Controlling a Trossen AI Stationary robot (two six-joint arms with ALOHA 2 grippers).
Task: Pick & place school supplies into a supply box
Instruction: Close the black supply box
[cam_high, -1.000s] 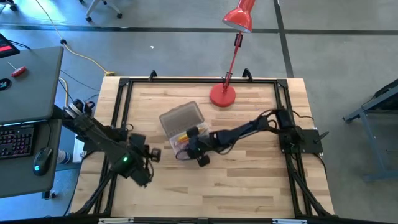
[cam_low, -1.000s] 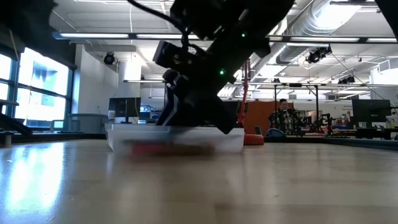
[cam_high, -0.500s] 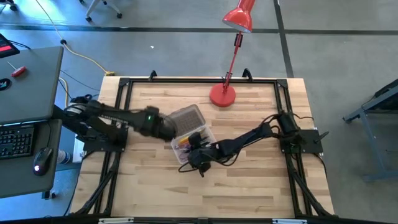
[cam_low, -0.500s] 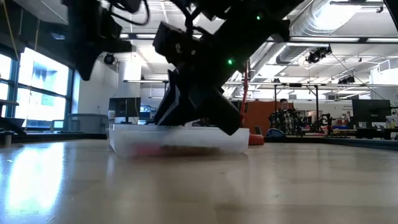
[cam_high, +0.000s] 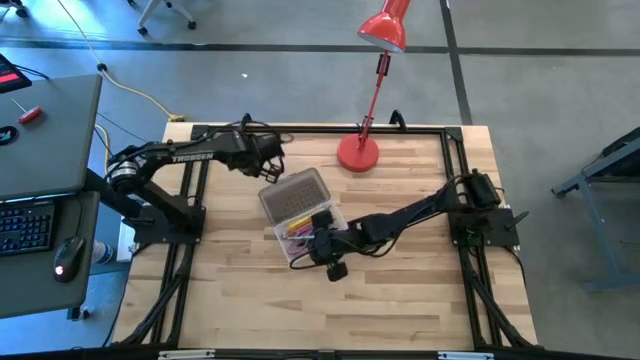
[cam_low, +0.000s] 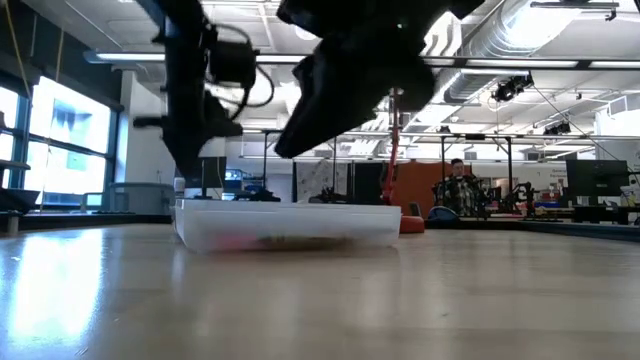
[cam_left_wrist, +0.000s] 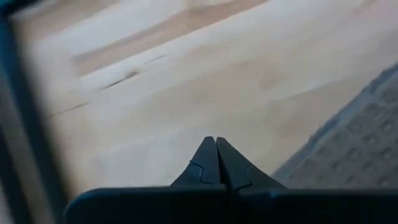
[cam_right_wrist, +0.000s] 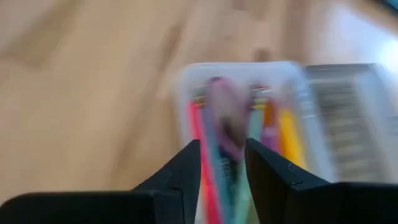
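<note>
While the right gripper hangs with fingers parted at the supply box's near end, the lid lies open toward the left gripper — pinched shut, empty, nearer.

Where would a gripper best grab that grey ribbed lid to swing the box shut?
Probably the lid's free long edge, the one farthest from the supply box, coming from the far left side where the shut left gripper hovers. The lid lies open and flat, hinged along the box, so only that outer edge offers leverage.
</note>
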